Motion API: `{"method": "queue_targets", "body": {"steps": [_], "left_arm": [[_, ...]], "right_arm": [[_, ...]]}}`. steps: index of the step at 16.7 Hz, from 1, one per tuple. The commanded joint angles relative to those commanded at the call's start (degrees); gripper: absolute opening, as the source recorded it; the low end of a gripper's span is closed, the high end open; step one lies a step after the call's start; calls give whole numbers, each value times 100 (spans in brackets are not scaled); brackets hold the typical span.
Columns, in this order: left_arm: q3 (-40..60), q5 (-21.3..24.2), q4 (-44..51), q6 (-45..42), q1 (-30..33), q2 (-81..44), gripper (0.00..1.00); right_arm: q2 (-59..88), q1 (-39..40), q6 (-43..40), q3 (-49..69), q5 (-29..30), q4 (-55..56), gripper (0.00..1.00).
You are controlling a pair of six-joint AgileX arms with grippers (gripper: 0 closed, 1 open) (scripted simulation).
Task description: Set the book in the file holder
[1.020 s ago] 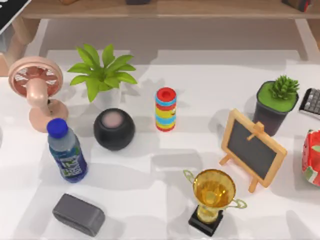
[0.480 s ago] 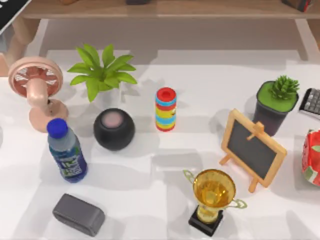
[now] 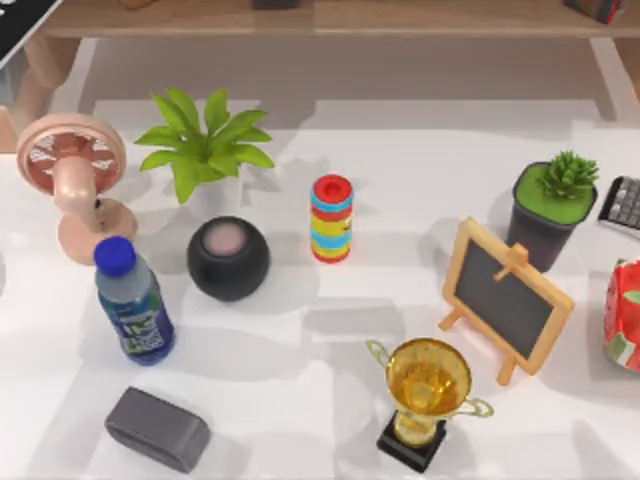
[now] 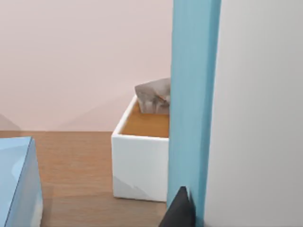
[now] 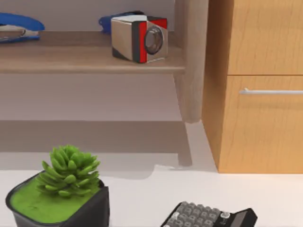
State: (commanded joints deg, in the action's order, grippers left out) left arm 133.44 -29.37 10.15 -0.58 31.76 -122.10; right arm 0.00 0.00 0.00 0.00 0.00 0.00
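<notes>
Blue book cover [image 4: 194, 109], seen close in the left wrist view, stands upright against a dark fingertip [image 4: 179, 210] of the left end effector; whether it grips cannot be told. Beyond sits a white tissue box [image 4: 140, 158]. The right wrist view faces a potted succulent [image 5: 61, 191] and calculator [image 5: 208, 216] on the white desk [image 3: 400, 180].

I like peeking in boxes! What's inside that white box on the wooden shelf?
A crumpled grey tissue sticks up out of the white box, and the inside looks brown. The tall blue panel in front hides the rest of the box, so anything else inside cannot be seen.
</notes>
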Motion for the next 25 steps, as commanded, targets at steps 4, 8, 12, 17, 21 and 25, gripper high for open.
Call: {"method": "queue_targets", "body": {"steps": [4,8,12,17,21,25], "left_arm": [[17,-1,21,-11,17,-16,0],[548,0,298,1,20,-168,0],[926,-2,600,-5,22,-321,0],[917,8,561,-35,6,-234,0],[720,194,170,-404,-387,314,0],[12,485,-465,-1239,-1435,951,0]], "right_arm": [[0,0,0,0,0,0,100],[0,0,0,0,0,0,100],[0,0,0,0,0,0,100],[0,0,0,0,0,0,100],[0,0,0,0,0,0,100],[0,0,0,0,0,0,100]]}}
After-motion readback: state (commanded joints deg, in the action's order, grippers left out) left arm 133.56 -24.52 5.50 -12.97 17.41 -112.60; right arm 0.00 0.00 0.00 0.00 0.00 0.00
